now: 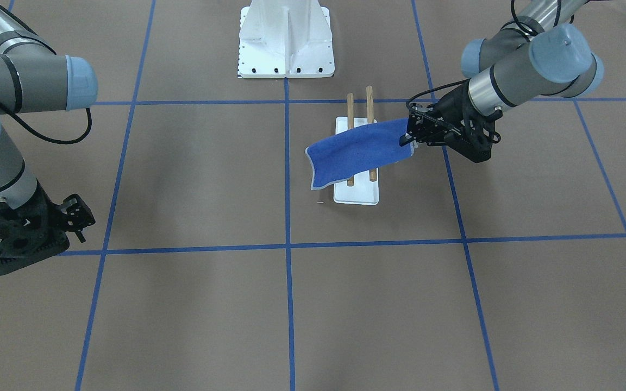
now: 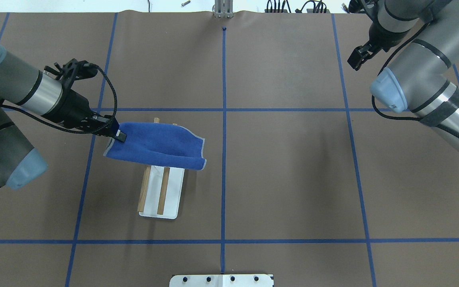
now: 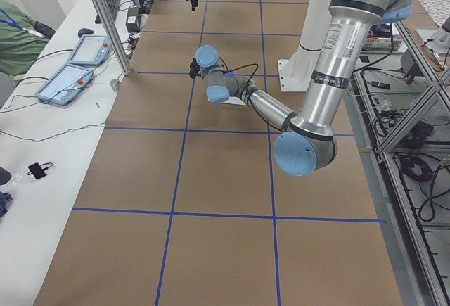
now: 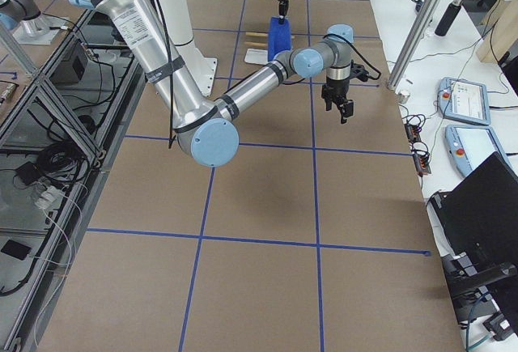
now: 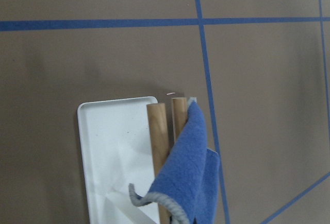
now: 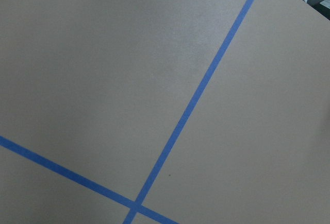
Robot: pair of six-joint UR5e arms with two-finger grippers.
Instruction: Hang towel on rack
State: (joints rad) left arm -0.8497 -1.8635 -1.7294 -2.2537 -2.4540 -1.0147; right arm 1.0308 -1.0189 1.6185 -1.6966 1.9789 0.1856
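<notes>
The royal-blue towel (image 1: 356,152) (image 2: 157,145) lies spread across the far part of the rack's two wooden dowels (image 2: 161,191) (image 1: 368,103). Its free end droops past the rack's side toward the table's middle. My left gripper (image 2: 120,135) (image 1: 408,138) is shut on the towel's edge, just beside the rack and above the table. The left wrist view shows the towel (image 5: 185,172) folded over the dowels (image 5: 157,131) above the white base plate (image 5: 113,147) (image 1: 356,193). My right gripper (image 2: 355,61) (image 1: 80,217) is open and empty, far off on the other side.
A large white bolted pedestal (image 1: 286,43) (image 2: 221,280) stands at the robot's edge of the table. Blue tape lines (image 2: 224,119) grid the brown table cover. A side bench with tablets (image 3: 70,74) runs along the operators' side.
</notes>
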